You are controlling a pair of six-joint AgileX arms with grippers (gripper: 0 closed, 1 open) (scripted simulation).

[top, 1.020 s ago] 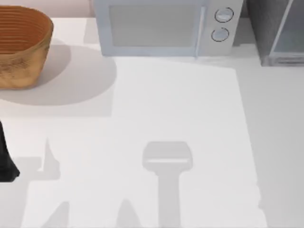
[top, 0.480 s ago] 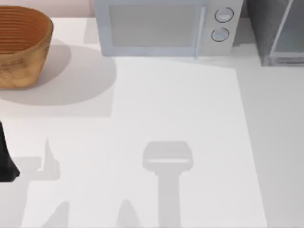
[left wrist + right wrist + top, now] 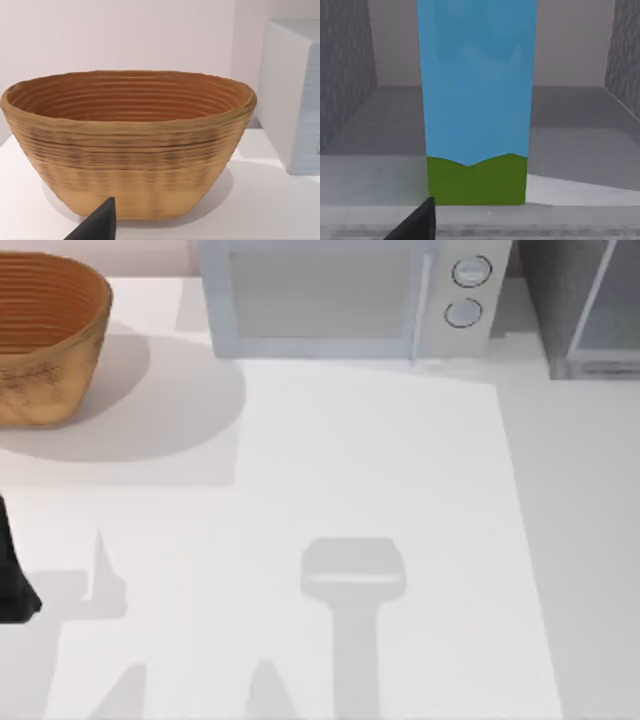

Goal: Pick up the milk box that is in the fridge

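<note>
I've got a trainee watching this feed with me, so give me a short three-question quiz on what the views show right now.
1. True or false: the milk box stands upright on the floor inside the fridge.
2. What fills most of the left wrist view? A) the microwave B) the wicker basket C) the milk box
3. Fill in: in the top view, the fridge stands at the table's far ____ corner.

Key:
1. True. The right wrist view shows it upright between the grey walls, green band at the bottom.
2. B. The basket sits in front of the left gripper; the microwave shows at the edge.
3. Right, beside the microwave.
</note>
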